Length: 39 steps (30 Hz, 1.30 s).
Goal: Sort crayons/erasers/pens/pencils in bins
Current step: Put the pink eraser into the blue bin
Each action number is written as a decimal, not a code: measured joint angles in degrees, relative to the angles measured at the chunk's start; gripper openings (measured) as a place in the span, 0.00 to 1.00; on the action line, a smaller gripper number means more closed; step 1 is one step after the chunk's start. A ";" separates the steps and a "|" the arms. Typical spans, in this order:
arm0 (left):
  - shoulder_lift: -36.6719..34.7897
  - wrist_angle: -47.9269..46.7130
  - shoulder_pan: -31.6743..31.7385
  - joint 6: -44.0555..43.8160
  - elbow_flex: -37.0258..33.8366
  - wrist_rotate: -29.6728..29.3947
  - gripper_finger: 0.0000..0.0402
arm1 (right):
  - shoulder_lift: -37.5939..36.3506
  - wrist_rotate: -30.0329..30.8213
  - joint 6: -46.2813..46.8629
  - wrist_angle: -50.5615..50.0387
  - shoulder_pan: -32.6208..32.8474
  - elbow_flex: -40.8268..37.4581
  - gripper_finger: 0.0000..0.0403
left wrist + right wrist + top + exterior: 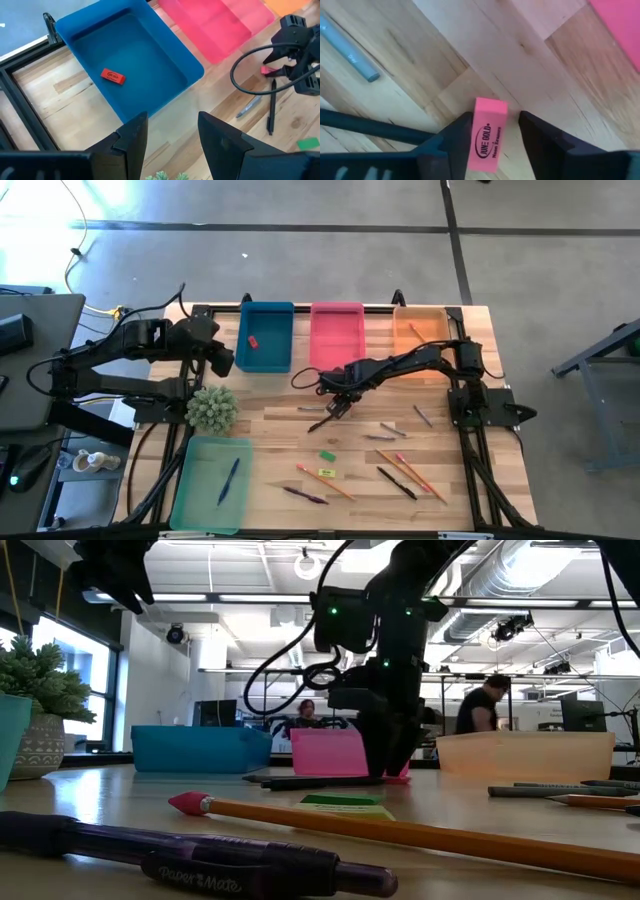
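Note:
My right gripper (pixel 335 397) is open and low over the table's middle, just in front of the pink bin (pixel 336 335). A pink eraser (pixel 489 135) lies flat on the wood between its fingers. My left gripper (pixel 167 140) is open and empty, above the near edge of the dark blue bin (pixel 265 337), which holds a red eraser (pixel 113 76). The orange bin (pixel 420 325) holds a pencil. The mint bin (pixel 205 480) holds a pen (pixel 229 478). My right gripper's fingers point down and stand along the pink eraser's two long sides. One finger (pixel 452 145) is right against a long side (pixel 474 131); whether it touches, I cannot tell. A gap shows between the other finger (pixel 540 145) and the eraser.
A black pen (pixel 370 127) and a grey crayon (pixel 350 50) lie close beside my right gripper. Green (pixel 327 455) and yellow (pixel 324 472) erasers, pencils (pixel 410 472), pens (pixel 305 495) and crayons (pixel 385 430) lie toward the near edge. A spiky plant (pixel 212 408) stands below my left gripper.

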 joint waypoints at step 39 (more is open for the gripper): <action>-1.41 -14.22 0.04 15.15 5.81 7.76 0.40 | 1.18 -4.14 5.19 -2.87 0.48 10.30 0.21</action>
